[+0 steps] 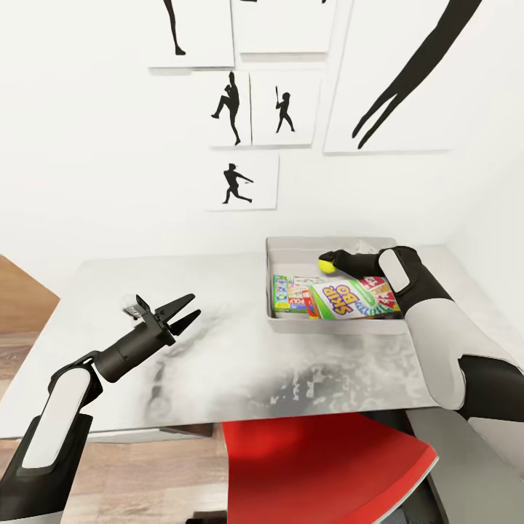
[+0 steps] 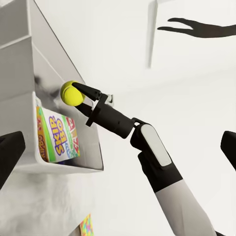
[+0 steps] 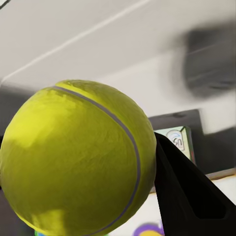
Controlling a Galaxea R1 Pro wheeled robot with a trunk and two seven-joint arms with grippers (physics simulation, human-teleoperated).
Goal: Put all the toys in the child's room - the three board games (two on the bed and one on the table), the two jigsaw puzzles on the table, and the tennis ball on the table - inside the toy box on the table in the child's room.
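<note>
Both arms wear glossy white shell panels over black joints. The left arm (image 1: 62, 415) narrows to a dark grey cylindrical wrist with black tapered fingers (image 1: 178, 302); the right arm (image 1: 437, 342) has rounded white segments.

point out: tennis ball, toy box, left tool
tennis ball (image 1: 328, 266): head view, its yellow-green face.
toy box (image 1: 335, 325): head view, near rim.
left tool (image 1: 188, 308): head view, midway between its fingertips.
</note>
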